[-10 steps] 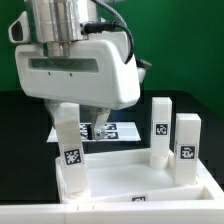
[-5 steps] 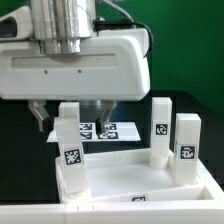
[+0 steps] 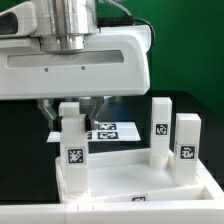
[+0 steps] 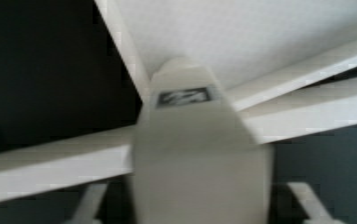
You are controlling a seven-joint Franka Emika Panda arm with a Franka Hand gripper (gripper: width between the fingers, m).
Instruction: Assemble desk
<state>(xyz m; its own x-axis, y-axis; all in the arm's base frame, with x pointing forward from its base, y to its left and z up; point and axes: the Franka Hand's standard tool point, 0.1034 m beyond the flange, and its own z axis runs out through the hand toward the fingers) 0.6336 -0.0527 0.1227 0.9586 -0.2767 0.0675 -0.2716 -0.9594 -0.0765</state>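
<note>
The desk panel (image 3: 140,178) lies flat at the front, a white rimmed rectangle. Four white block legs stand upright in its corner sockets. Two legs are at the exterior view's left, one behind the other, and two legs (image 3: 160,130) (image 3: 187,150) are at its right, each with a black-and-white tag. My gripper (image 3: 73,108) hangs over the front left leg, its fingers down on either side of the top. In the wrist view that leg (image 4: 201,140) fills the middle between my fingers (image 4: 91,200). Dark finger pads show on both sides, closing against it.
The marker board (image 3: 110,130) lies flat on the black table behind the panel. A green wall closes the back. My large white hand body hides much of the table behind the panel.
My hand has turned in place over the front left leg. The fingers now straddle the leg's top and stand closer together than half a second ago.
</note>
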